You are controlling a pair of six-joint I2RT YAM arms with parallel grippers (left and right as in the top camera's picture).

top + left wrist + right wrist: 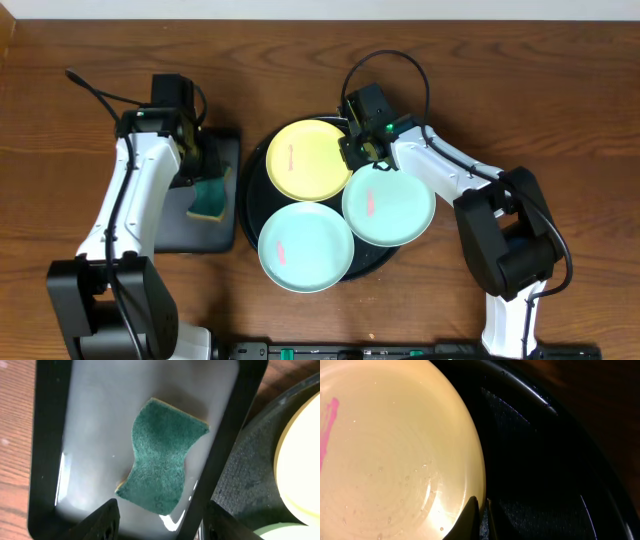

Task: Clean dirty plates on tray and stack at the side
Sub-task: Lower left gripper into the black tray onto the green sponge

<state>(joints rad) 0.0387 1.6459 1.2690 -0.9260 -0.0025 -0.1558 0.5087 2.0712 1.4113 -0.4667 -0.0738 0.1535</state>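
Note:
Three plates lie on the round black tray [252,196]: a pale yellow plate [308,158] at the back and two mint plates [305,245] [390,207] in front, each with a reddish smear. My right gripper [358,140] sits at the yellow plate's right rim. In the right wrist view its jaws are nearly together, pinching the edge of the yellow plate [395,450] over the tray [545,460]. My left gripper [161,510] hangs open above a green sponge [162,457], with nothing between its fingers.
The sponge [210,197] lies in a small rectangular black tray [226,150] with a wet grey inside [90,420], just left of the round tray [245,475]. Bare wooden table surrounds both trays. Black cables loop behind each arm.

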